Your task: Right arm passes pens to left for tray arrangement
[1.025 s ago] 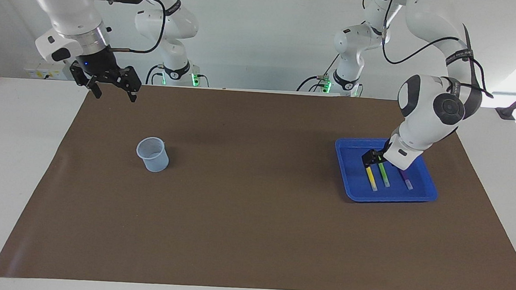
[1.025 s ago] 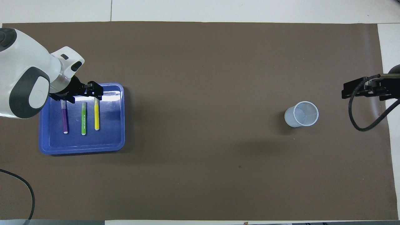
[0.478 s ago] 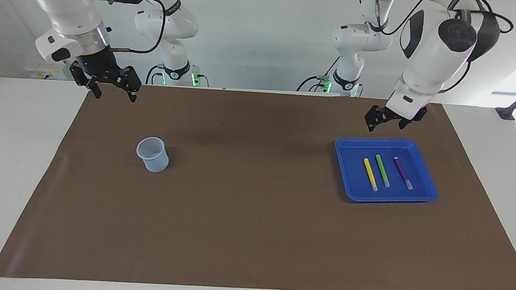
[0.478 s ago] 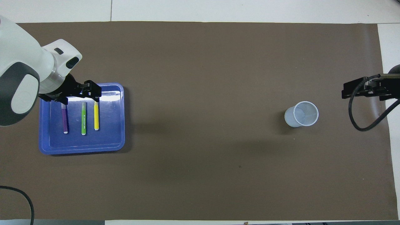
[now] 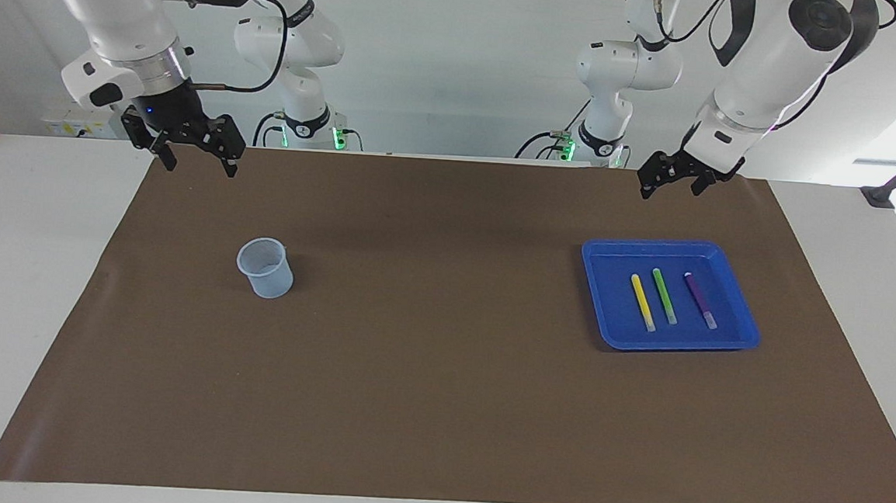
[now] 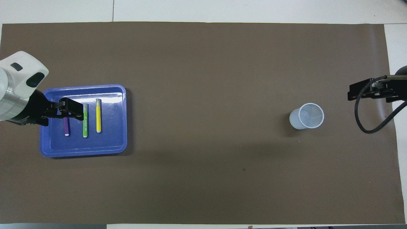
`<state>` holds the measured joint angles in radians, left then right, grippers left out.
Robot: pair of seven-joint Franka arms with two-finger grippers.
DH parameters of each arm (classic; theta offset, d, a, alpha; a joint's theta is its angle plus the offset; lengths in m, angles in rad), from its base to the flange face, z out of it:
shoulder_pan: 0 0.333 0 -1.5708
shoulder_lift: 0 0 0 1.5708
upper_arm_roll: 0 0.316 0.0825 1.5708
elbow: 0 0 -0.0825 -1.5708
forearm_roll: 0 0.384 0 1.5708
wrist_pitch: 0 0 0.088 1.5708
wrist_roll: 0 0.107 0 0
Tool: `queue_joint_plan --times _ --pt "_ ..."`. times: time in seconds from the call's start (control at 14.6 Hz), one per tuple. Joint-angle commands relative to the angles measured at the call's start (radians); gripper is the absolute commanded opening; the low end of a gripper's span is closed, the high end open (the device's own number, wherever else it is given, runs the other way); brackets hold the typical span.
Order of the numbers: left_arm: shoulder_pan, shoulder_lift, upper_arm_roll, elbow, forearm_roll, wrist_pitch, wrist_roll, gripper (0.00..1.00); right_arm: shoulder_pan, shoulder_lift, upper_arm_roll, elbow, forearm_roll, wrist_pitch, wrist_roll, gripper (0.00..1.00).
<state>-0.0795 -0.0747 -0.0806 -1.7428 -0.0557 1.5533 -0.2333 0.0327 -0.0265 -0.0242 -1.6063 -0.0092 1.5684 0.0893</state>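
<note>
Left arm point(image 5: 771, 61) raised and bent at the elbow, wrist angled down; left gripper point(image 5: 674, 180) hanging in the air over the mat's edge by the robots, fingers spread and holding nothing. From overhead, covering part of the tray and the purple pen without touching either. Right arm point(image 5: 120, 21) waiting, wrist tipped down; right gripper point(image 5: 193, 154) over the mat's corner at its own end, fingers also spread, nothing between them.

Toward the left arm's end: shallow square tray point(image 5: 614, 335) of glossy blue plastic, rounded corners, raised rim. Inside, lying flat side by side, apart from one another: yellow pen point(image 5: 642, 301), green pen point(image 5: 664, 295), purple pen point(image 5: 700, 299), all slim with pale tips. Toward the right arm's end: small translucent bluish cup point(image 5: 266, 268), upright, ribbed wall. Underneath everything, matte brown mat point(image 5: 409, 373) on a white table point(image 5: 19, 272).
</note>
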Motion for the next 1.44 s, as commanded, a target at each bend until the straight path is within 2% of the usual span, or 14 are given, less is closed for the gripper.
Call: queue_joint_plan --times 0.0,0.14,0.21,0.41,0.89,1.37 --pt "-0.025 0.016 0.006 0.092 0.013 -0.053 0.035 1.0 -0.005 -0.001 0.004 0.0 0.005 -0.014 0.01 1.0" --pt "0.036 0.015 -0.068 0.133 0.048 -0.102 0.038 1.0 -0.005 -0.001 0.004 0.0 0.005 -0.014 0.01 1.0" --pt "0.038 0.015 -0.073 0.137 0.05 -0.101 0.038 1.0 -0.005 -0.001 0.004 0.0 0.005 -0.014 0.01 1.0" --pt "-0.083 0.012 0.007 0.137 0.085 -0.104 0.035 1.0 -0.005 -0.001 0.004 0.0 0.005 -0.014 0.01 1.0" --pt "-0.065 0.012 0.022 0.134 0.033 -0.087 0.037 1.0 -0.005 -0.001 0.004 0.0 0.005 -0.014 0.01 1.0" --pt "-0.066 0.004 0.021 0.129 0.033 -0.087 0.057 1.0 -0.005 -0.001 0.004 0.0 0.005 -0.014 0.01 1.0"
